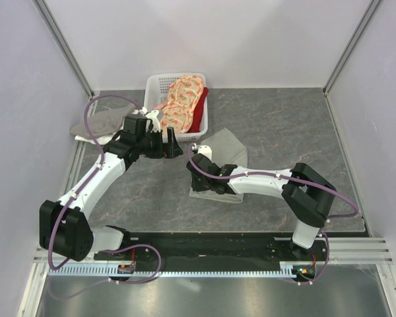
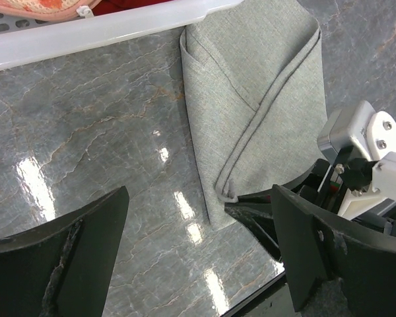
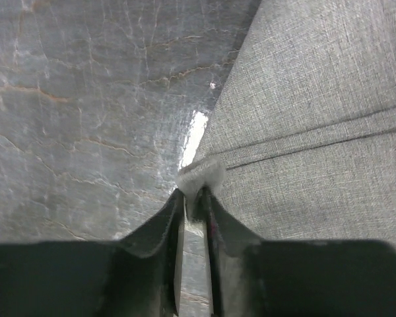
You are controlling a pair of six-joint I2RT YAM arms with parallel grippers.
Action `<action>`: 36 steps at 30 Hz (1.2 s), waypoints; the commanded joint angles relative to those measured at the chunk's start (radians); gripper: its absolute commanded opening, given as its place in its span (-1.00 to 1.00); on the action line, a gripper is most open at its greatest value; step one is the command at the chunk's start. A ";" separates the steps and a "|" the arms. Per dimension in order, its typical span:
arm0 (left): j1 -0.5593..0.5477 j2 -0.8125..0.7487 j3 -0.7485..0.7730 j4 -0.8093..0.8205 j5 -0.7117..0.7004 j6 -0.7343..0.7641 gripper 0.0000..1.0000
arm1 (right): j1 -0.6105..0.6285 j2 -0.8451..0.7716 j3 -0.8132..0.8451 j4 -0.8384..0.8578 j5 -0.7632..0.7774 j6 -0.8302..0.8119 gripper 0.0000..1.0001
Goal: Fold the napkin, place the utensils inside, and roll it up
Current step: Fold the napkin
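The grey-green napkin (image 1: 228,146) lies folded on the table in front of the basket; it also shows in the left wrist view (image 2: 264,92) and the right wrist view (image 3: 317,119). My right gripper (image 1: 194,156) is shut on the napkin's near-left corner, which bunches between the fingertips (image 3: 197,185); it also shows in the left wrist view (image 2: 264,211). My left gripper (image 1: 175,140) is open and empty, hovering over bare table just left of that corner (image 2: 198,218). The fork is not in view.
A white basket (image 1: 156,84) with orange-pink patterned cloths (image 1: 183,100) and a red cloth stands at the back, its rim close to the napkin's far end (image 2: 119,26). A smaller grey cloth (image 1: 96,125) lies at the far left. Walls enclose the table.
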 commanded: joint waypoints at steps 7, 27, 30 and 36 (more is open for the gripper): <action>0.005 0.001 -0.014 0.037 0.003 -0.022 0.93 | 0.011 -0.172 -0.009 0.021 0.010 -0.095 0.16; 0.004 -0.024 -0.251 0.168 0.077 -0.205 0.84 | -0.348 -0.654 -0.433 -0.223 -0.201 0.118 0.55; 0.002 -0.021 -0.252 0.169 0.076 -0.203 0.84 | -0.350 -0.646 -0.462 -0.222 -0.221 0.120 0.55; 0.002 -0.016 -0.261 0.169 0.072 -0.203 0.83 | -0.351 -0.613 -0.473 -0.202 -0.221 0.113 0.56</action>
